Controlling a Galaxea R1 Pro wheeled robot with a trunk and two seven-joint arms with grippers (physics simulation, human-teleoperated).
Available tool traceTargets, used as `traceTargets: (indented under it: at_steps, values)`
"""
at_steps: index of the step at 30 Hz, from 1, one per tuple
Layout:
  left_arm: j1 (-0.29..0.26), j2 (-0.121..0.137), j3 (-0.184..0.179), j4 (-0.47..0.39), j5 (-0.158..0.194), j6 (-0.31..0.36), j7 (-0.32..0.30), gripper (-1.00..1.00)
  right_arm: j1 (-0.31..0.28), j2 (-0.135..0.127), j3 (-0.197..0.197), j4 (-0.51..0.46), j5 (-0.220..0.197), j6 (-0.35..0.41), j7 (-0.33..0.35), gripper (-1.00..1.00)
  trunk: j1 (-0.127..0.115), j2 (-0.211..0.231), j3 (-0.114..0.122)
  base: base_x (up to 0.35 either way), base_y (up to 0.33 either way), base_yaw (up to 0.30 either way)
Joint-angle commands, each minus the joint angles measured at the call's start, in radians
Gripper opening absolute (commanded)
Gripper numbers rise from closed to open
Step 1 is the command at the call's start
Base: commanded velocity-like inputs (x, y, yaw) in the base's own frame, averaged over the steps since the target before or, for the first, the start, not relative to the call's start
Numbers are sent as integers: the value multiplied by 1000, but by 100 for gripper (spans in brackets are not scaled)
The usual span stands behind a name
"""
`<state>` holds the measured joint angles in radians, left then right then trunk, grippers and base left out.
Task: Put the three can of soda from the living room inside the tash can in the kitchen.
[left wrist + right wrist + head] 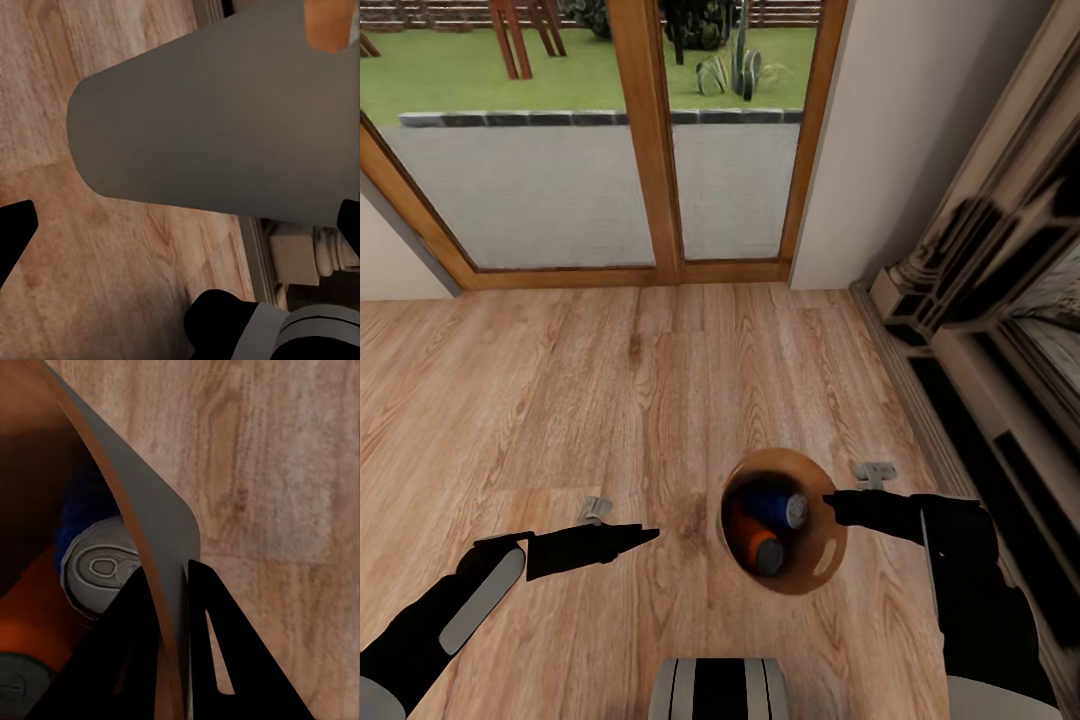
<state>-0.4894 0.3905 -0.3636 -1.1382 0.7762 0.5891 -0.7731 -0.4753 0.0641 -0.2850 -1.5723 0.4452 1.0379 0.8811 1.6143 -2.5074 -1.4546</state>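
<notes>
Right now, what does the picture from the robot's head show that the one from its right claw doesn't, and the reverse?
Head view alone: the glass doors with lawn beyond, the left claw apart from the bin, and the dark cabinet.

Right wrist view alone: the right claw closed on the tash can wall, one finger inside, one outside.

Both: the wood floor, blue can and orange can lying inside.

Trash can held off floor, two soda cans inside. Glass doors beyond. Cabinet right of bin.
</notes>
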Motion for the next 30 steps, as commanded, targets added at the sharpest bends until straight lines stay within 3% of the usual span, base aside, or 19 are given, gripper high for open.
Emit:
traceTargets:
  at_steps: [1, 15, 21, 30]
  values:
    - [0, 0, 0, 0, 0, 0, 0, 100, 0, -1, 0, 0, -21, 9, 4, -100, 0, 0, 0, 0, 0, 0]
    - [0, 5, 1, -1, -2, 0, -6, 100, -3, 0, -2, 0, -22, 9, 4, -100, 0, 0, 0, 0, 0, 0]
    - [0, 6, 2, -1, -2, -1, -8, 100, -68, 0, -2, 7, -22, 9, -2, -100, 0, 0, 0, 0, 0, 0]
    - [0, 8, 2, -2, -2, -1, -8, 100, -97, 4, -3, 45, -25, 9, -13, -100, 0, 0, 0, 0, 0, 0]
